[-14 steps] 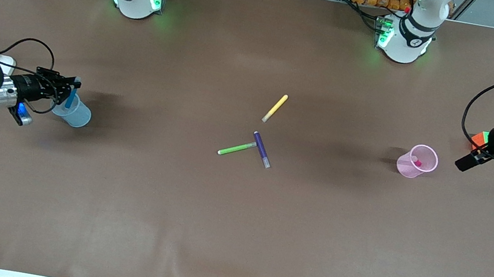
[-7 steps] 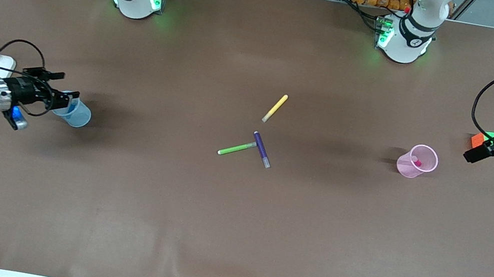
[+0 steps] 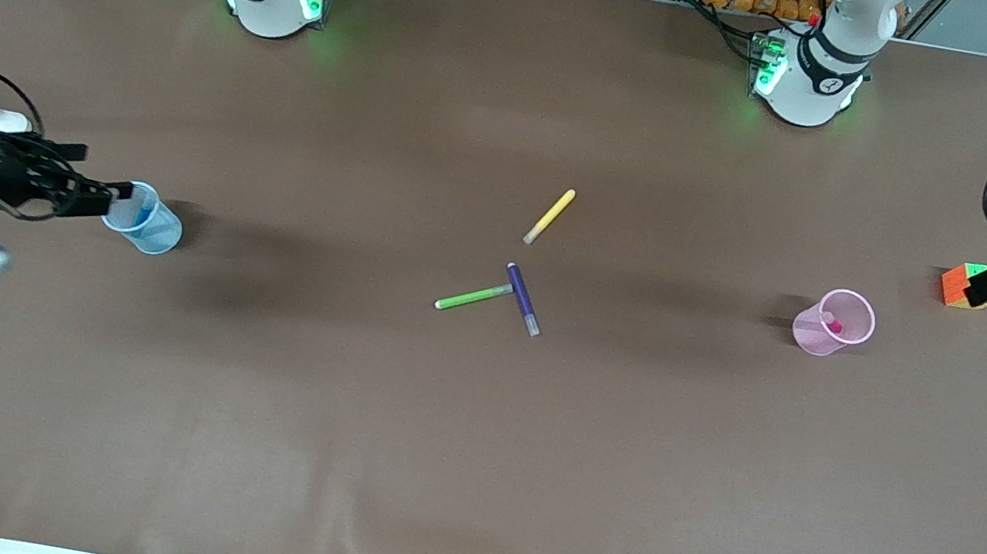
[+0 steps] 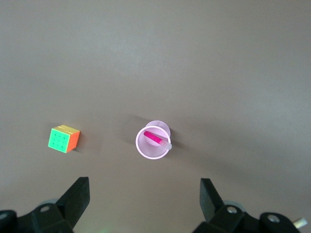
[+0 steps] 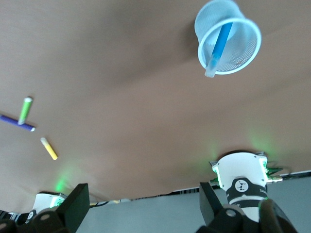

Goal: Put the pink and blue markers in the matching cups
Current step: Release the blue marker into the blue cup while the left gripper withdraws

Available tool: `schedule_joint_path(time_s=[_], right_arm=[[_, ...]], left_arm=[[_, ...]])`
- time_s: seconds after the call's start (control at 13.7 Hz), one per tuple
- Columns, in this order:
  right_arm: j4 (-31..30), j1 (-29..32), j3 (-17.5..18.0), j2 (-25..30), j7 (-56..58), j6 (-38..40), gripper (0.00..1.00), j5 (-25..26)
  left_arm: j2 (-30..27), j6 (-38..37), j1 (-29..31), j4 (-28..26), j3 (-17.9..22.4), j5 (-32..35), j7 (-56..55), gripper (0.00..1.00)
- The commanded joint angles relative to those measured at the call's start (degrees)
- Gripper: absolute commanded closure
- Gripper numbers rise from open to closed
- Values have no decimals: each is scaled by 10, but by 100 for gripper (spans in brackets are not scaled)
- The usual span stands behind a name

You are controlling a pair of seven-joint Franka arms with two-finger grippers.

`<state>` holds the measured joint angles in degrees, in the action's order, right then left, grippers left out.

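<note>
Since the earlier frames, both arms have drawn back toward the table ends; the blue marker [image 5: 221, 44], formerly gripped, stands inside the blue cup [image 3: 146, 218].

Right gripper [image 3: 98, 187], released, hangs at the cup's 9 o'clock. Left gripper [image 4: 144, 204], also spread and empty, hovers over the cube [image 3: 957, 285].

Judgement: both should retreat straight, avoiding rims.

Count:
- green marker [image 3: 472, 297]
- purple marker [image 3: 522, 298]
- pink cup [image 3: 834, 323] holding the pink marker [image 4: 156, 139]
- yellow marker [image 3: 550, 216]

Five markers, two cups.
</note>
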<state>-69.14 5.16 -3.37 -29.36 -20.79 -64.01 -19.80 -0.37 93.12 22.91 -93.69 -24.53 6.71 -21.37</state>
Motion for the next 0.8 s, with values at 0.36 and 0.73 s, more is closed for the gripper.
schedule_joint_path(time_s=[0.36, 0.73], right_arm=[[115, -59, 0, 28, 6, 17, 0, 26], [132, -87, 1, 69, 39, 17, 0, 99]], left_arm=[[-1, -35, 6, 40, 5, -8, 183, 0], [-10, -38, 6, 40, 21, -19, 208, 0]])
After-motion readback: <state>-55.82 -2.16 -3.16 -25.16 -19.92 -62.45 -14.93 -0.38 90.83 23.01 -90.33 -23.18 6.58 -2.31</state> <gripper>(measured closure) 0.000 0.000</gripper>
